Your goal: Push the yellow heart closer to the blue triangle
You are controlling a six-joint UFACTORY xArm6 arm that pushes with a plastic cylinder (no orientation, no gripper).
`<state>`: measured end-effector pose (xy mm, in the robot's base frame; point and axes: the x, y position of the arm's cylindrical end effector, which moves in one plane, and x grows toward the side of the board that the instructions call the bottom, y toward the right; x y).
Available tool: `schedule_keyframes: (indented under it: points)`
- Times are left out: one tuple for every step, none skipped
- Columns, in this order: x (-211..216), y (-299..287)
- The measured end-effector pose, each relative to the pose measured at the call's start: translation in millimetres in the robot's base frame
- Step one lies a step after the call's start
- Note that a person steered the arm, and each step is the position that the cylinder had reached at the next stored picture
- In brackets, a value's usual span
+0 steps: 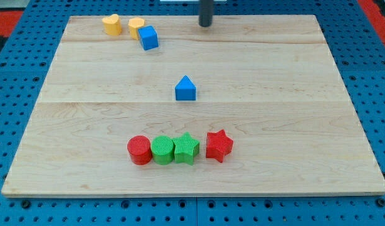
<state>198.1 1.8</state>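
Observation:
The yellow heart (111, 24) lies at the view's top left of the wooden board. The blue triangle (185, 88) sits near the board's middle, well below and to the right of the heart. My tip (206, 24) is at the view's top, right of centre, far to the right of the heart and above the triangle. It touches no block.
A yellow cylinder-like block (137, 27) and a blue cube (148, 37) sit just right of the heart. A red cylinder (140, 150), a green cylinder (162, 150), a green star (187, 149) and a red star (219, 145) form a row near the view's bottom.

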Motion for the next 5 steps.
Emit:
schedule_keyframes:
  points:
    - [-6.0, -30.4]
    - [-6.4, -62.1]
    - [-6.0, -89.0]
    - [-5.3, -109.6]
    - [-6.9, -130.6]
